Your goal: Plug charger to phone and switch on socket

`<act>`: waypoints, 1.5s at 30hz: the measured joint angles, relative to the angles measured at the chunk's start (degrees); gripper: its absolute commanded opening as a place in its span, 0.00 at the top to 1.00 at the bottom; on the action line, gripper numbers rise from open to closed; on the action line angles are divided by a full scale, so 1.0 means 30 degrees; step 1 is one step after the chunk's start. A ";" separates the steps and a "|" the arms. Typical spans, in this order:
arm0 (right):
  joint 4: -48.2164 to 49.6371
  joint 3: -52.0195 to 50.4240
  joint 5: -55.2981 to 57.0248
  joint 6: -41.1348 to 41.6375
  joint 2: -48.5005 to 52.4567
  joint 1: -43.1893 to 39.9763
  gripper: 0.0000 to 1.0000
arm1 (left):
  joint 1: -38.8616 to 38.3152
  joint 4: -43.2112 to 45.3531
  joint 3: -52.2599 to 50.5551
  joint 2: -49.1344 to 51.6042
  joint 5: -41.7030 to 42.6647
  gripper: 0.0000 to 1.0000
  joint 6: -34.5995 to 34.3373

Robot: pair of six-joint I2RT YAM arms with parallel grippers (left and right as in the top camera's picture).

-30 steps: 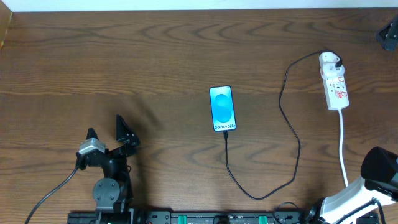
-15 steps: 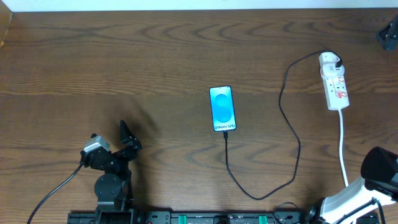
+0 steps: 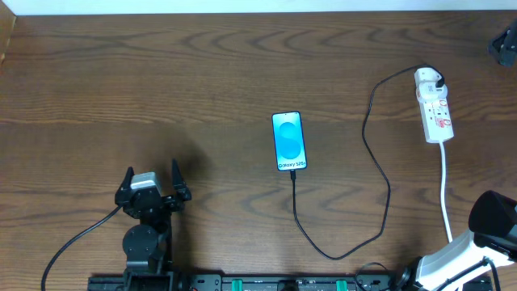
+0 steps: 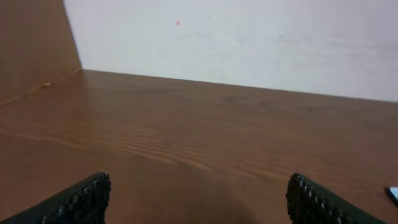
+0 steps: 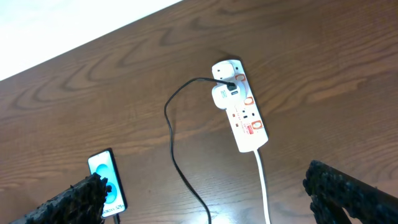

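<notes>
Idling | left tool and right tool both released | risk: pressing socket switch could slide it, tugging cable from phone

Overhead view: slim black-edged smartphone with a cyan-blue screen, flat on the brown wooden bench. There is one line of small white print at the screen's near end. It reads "Galaxy S25" — a last character follows, too small to settle.

Right wrist view: the same smartphone sits at the lower left. The print shows only as a pale smear and is not legible here.

White elongated plastic power strip: red printed marks along its top face. In the right wrist view they resolve into red ring shapes and a small red block near the cord end — no letter or number can be made out in either view.
</notes>
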 measured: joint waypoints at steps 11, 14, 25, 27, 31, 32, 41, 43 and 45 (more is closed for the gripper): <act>0.0000 0.0000 0.0000 0.0000 0.0000 0.0000 0.01 | 0.0393 -0.0124 0.0015 0.0000 0.0998 0.10 0.1202; 0.0000 0.0000 -0.0007 0.0000 0.0000 0.0000 0.01 | 0.0393 -0.0138 0.0015 0.0000 0.1144 0.10 0.1290; 0.0000 0.0000 0.0000 0.0000 0.0000 0.0000 0.01 | 0.0393 -0.0131 0.0015 0.0000 0.1260 0.10 0.1282; 0.0000 0.0000 0.0000 0.0000 0.0000 0.0000 0.01 | 0.0393 -0.0131 0.0015 0.0000 0.1268 0.10 0.1282; 0.0000 0.0000 0.0000 0.0000 0.0000 0.0000 0.01 | 0.0393 -0.0131 0.0015 0.0000 0.1268 0.10 0.1275; -0.0007 0.0000 0.0000 0.0000 0.0000 0.0000 0.01 | 0.0393 -0.0131 0.0015 0.0000 0.1268 0.10 0.1282; 0.0000 0.0000 0.0000 0.0000 0.0000 0.0000 0.01 | 0.0393 -0.0131 0.0015 0.0000 0.1268 0.10 0.1275; 0.0000 0.0000 0.0000 0.0000 0.0000 0.0000 0.01 | 0.0393 -0.0131 0.0015 0.0000 0.1268 0.09 0.1282; 0.0000 0.0000 0.0000 0.0000 0.0000 0.0000 0.01 | 0.0393 -0.0131 0.0015 0.0000 0.1268 0.10 0.1282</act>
